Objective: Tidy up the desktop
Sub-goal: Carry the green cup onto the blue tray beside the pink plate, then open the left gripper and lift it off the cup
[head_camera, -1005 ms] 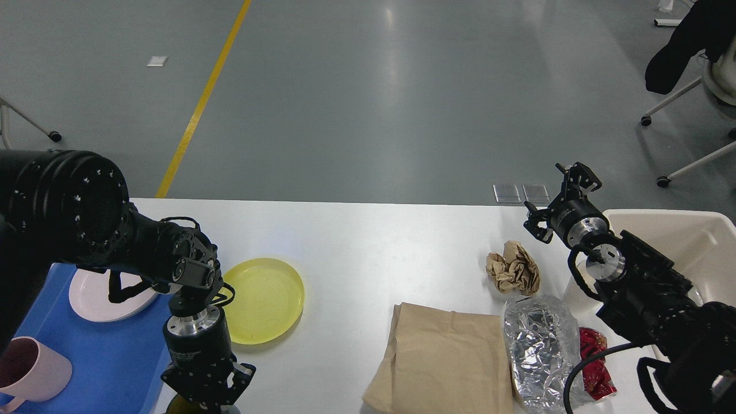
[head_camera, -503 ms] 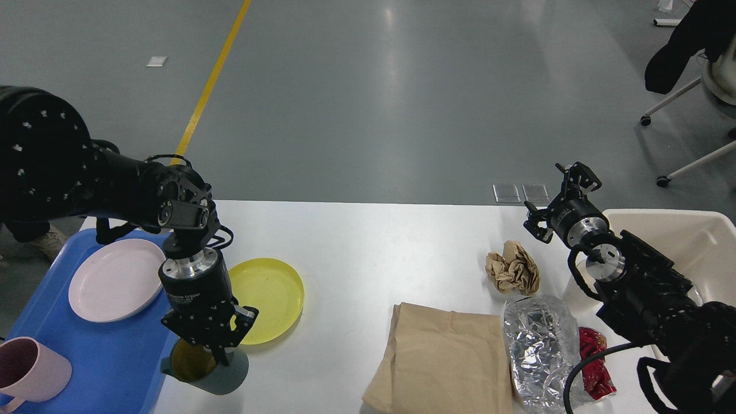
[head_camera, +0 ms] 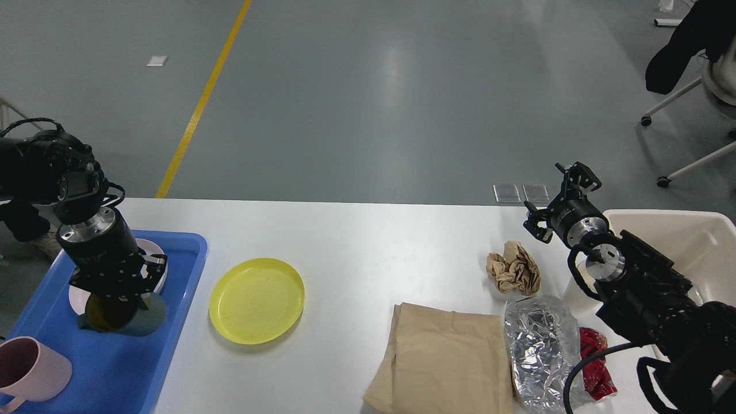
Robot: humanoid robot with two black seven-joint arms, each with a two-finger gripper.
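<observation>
The left gripper point(head_camera: 118, 293) holds a grey-green cup point(head_camera: 123, 315) tight, over the blue tray point(head_camera: 178, 276) at the left end of the big white desktop point(head_camera: 368, 241). A pink cup point(head_camera: 31, 371) sits in the tray too. The right gripper point(head_camera: 560, 195) is open in the air, near the crumpled paper ball point(head_camera: 513, 268). A yellow plate point(head_camera: 256, 300) rests on the desktop.

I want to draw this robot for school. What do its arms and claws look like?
Both arms are black and chunky, built from round joints. Each wrist has a shiny silver metal ring, and thin black cables loop beside it. The left gripper sits below a black cylinder with small white lettering. The right gripper is black too, with two bony-looking fingers made of little linked bars.
</observation>
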